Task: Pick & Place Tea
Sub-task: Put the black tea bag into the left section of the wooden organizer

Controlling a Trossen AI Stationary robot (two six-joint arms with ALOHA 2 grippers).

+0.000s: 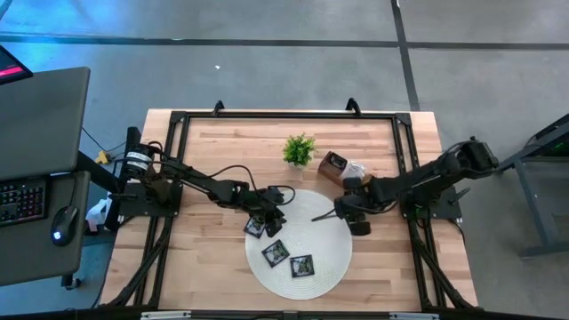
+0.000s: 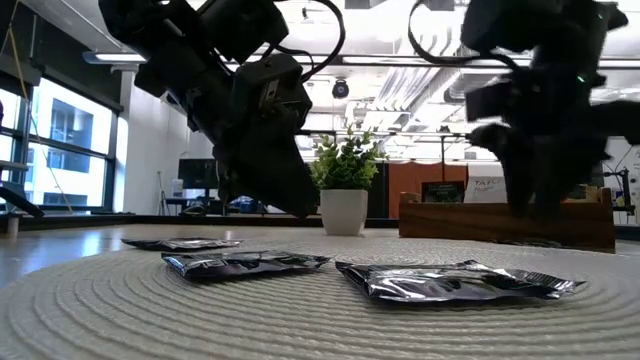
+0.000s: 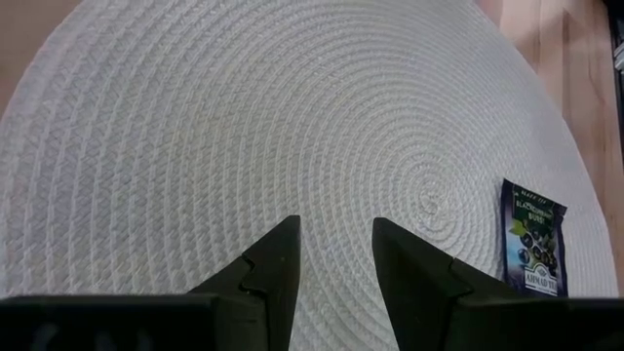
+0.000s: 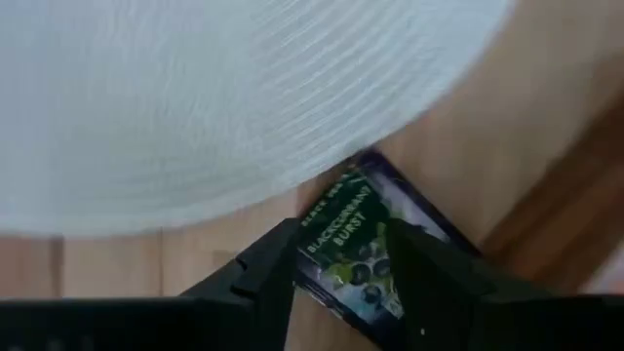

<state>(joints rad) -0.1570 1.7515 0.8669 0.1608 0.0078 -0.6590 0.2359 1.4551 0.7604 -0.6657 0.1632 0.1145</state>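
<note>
Three dark tea sachets [image 1: 255,227], [image 1: 275,253], [image 1: 302,265] lie flat on a round white placemat [image 1: 324,249]. My left gripper [image 3: 334,239] hovers open over the mat's left part [image 1: 271,213], with nothing between its fingers. My right gripper [image 4: 341,239] points steeply down at the mat's right edge [image 1: 345,213], its fingers apart. Another dark sachet [image 4: 356,234], printed "Blackcurrant Burst", shows between them against the bare wood beside the mat. My right gripper comes from above with a finger [image 4: 268,268] on either side of the dark sachet's near part [image 4: 341,263]. The fingers hide the sachet's edges. I cannot tell whether they touch it.
A small potted plant [image 1: 299,149] stands behind the mat. To its right a brown wooden tray [image 1: 338,165] holds more sachets. A black frame [image 1: 404,151] runs around the table. A desk with a keyboard and mouse [image 1: 36,196] stands to the left.
</note>
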